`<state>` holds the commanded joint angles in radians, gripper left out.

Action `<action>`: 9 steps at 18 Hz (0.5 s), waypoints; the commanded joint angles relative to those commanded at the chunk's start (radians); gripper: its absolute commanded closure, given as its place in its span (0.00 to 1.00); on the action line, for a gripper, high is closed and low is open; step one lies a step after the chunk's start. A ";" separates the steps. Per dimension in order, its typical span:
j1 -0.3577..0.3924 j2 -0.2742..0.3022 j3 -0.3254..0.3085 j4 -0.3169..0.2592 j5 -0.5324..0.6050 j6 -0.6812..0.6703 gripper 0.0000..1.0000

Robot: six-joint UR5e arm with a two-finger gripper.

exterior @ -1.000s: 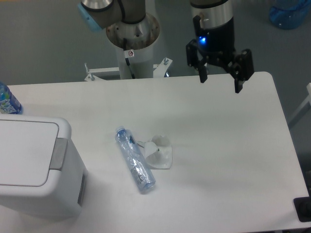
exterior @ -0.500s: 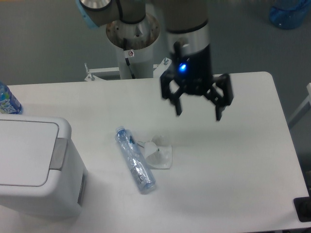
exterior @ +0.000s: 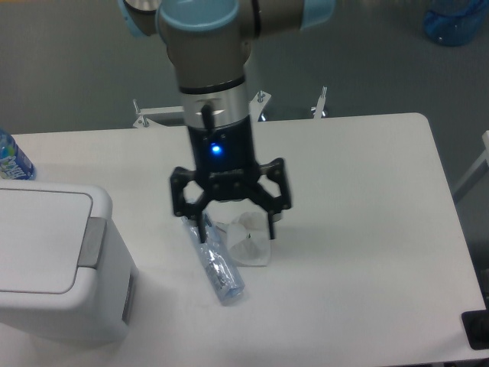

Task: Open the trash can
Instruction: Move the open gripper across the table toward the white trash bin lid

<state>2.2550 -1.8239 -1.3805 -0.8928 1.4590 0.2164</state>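
The pincer [exterior: 233,225] hangs over the middle of the white tabletop [exterior: 359,229], its two black fingers spread wide and holding nothing, a blue light glowing on the wrist above it. The trash can [exterior: 53,264] sits at the left edge of the tabletop, well apart from the pincer and lower in the picture. Its flat white lid [exterior: 38,237] lies closed, and the grey latch strip [exterior: 90,242] on its rim faces toward the pincer's side. Between the two, just below the left finger, lies a crushed clear plastic bottle [exterior: 214,260], with a small white holder [exterior: 252,241] beside it under the pincer. Part of a blue-labelled bottle [exterior: 11,160] shows at the far left edge.
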 joint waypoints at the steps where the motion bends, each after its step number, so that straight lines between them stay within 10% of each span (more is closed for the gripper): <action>1: -0.008 -0.002 -0.005 0.000 -0.006 -0.003 0.00; 9: -0.060 -0.006 -0.041 -0.009 -0.008 -0.057 0.00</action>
<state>2.1952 -1.8300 -1.4220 -0.9020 1.4512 0.1596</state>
